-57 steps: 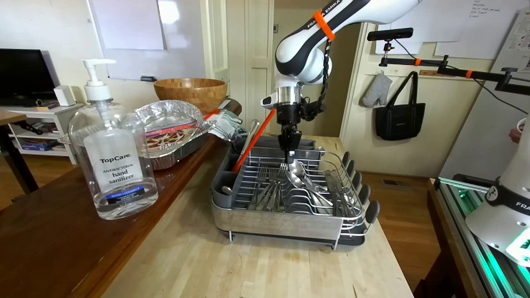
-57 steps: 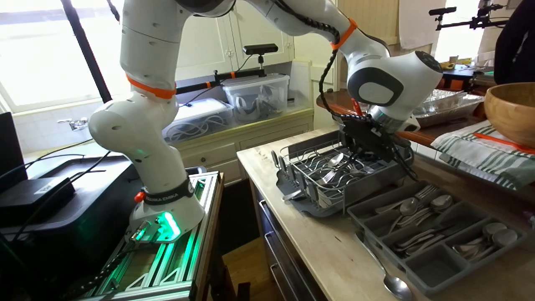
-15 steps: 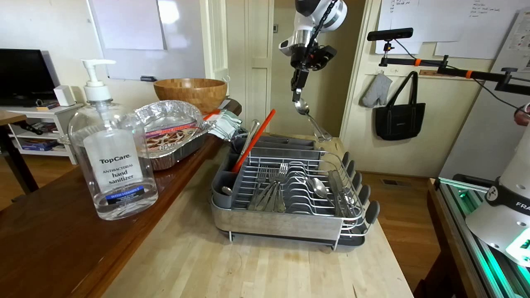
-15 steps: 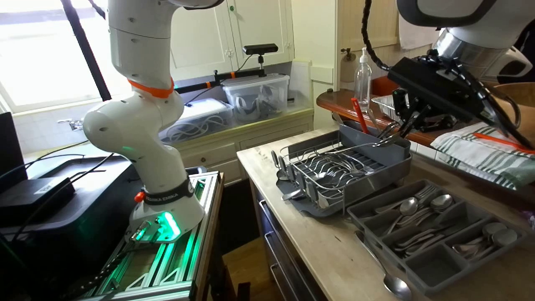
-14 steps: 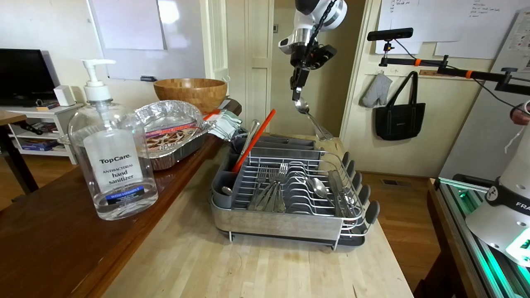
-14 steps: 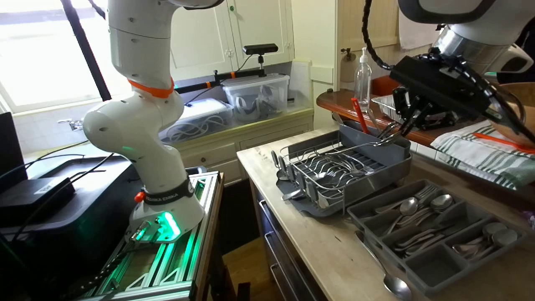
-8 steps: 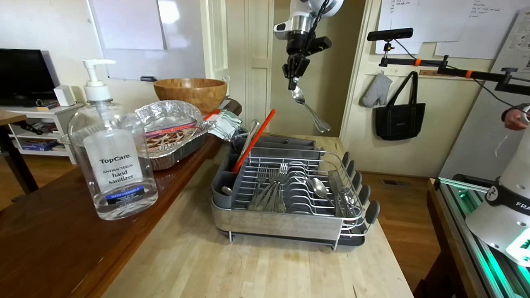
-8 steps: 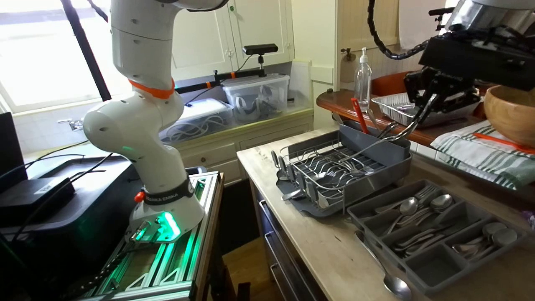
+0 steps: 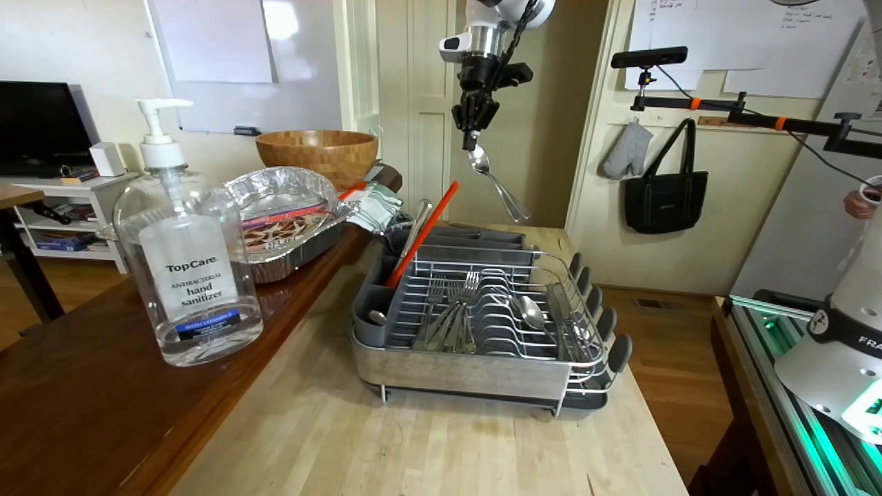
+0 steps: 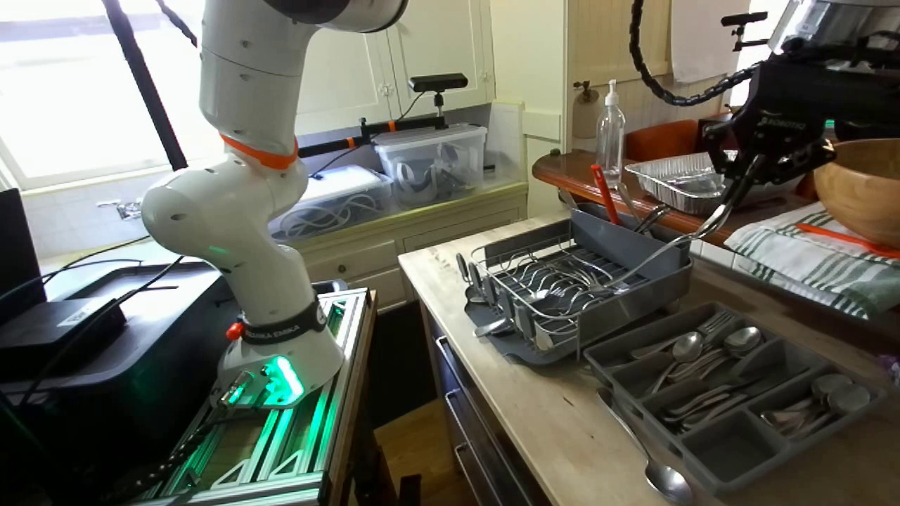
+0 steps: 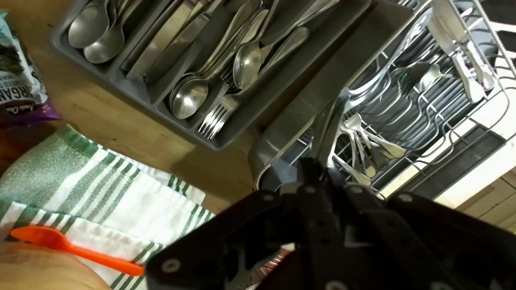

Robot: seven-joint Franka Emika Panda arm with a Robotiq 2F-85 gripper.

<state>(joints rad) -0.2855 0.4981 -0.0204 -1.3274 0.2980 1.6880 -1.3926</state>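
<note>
Carry step, presumably: black two-fingered gripper [image 9: 470,142], nearly closed, pinches slim silver metal spoons [image 9: 479,160]; gentle lowering likely needed next.

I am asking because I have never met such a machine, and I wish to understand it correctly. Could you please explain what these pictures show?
The machine is a white robot arm with joints and dark jaws at its end. Two pictures look at it from outside, from different places; the third is taken from its own wrist, just behind the jaws.

On the wooden counter stand a dish rack with cutlery inside and a grey tray with cutlery in several compartments. A large spoon lies beside the tray. On a brown surface next to the counter is a hand sanitizer bottle.

The jaws are closed on spoons, held tilted in the air with the handles downward. I believe there are two, because two handles show.
</note>
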